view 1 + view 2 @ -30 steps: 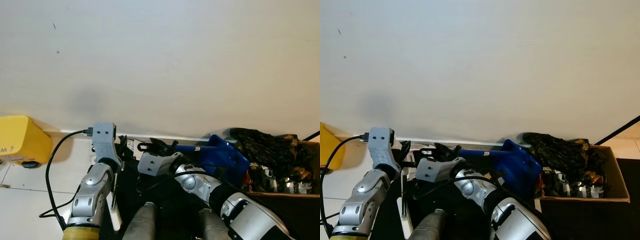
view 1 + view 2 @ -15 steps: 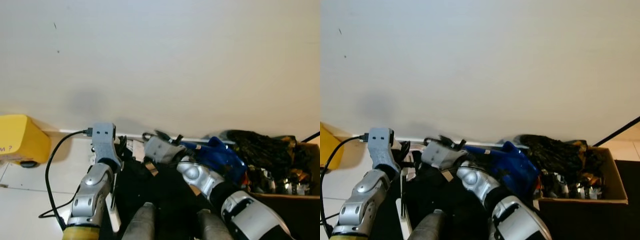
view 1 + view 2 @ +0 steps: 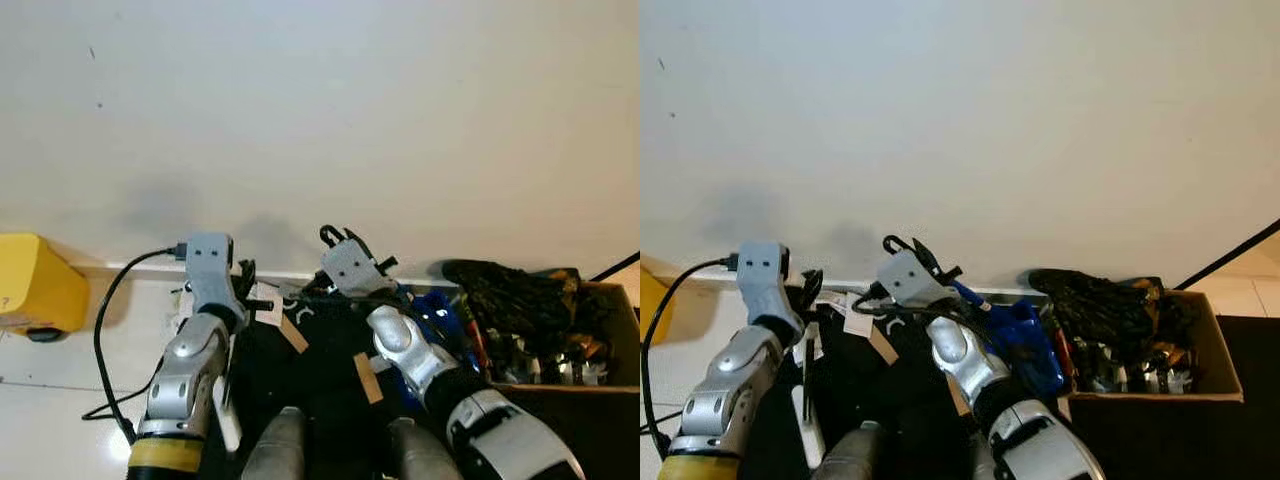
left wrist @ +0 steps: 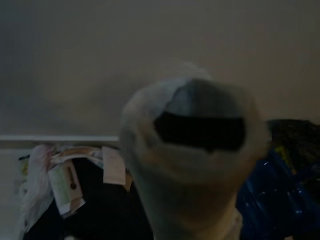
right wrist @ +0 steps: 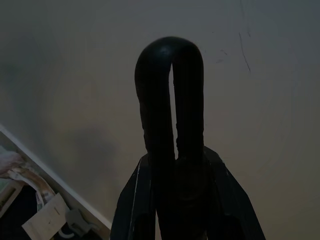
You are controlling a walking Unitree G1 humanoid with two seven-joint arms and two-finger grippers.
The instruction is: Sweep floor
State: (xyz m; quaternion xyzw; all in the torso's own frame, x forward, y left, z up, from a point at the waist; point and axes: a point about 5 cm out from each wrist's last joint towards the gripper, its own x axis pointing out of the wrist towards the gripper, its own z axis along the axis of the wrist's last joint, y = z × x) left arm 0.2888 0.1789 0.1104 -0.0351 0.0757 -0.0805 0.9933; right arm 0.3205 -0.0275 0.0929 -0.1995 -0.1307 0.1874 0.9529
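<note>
The right gripper (image 3: 908, 250) is raised toward the pale wall, its fingers pressed together on the black looped handle end (image 5: 170, 100), which runs straight out along them. The blue plastic dustpan (image 3: 1025, 335) sits below that arm beside the cardboard box of rubbish (image 3: 1215, 350). The left gripper (image 3: 245, 285) holds a pale rounded handle end (image 4: 192, 165); I can't tell how its fingers stand.

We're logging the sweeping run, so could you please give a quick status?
Right gripper shut on dustpan handle, raised at the wall. Left gripper on a pale handle, grip unclear. Blue dustpan beside the cardboard box.
</note>
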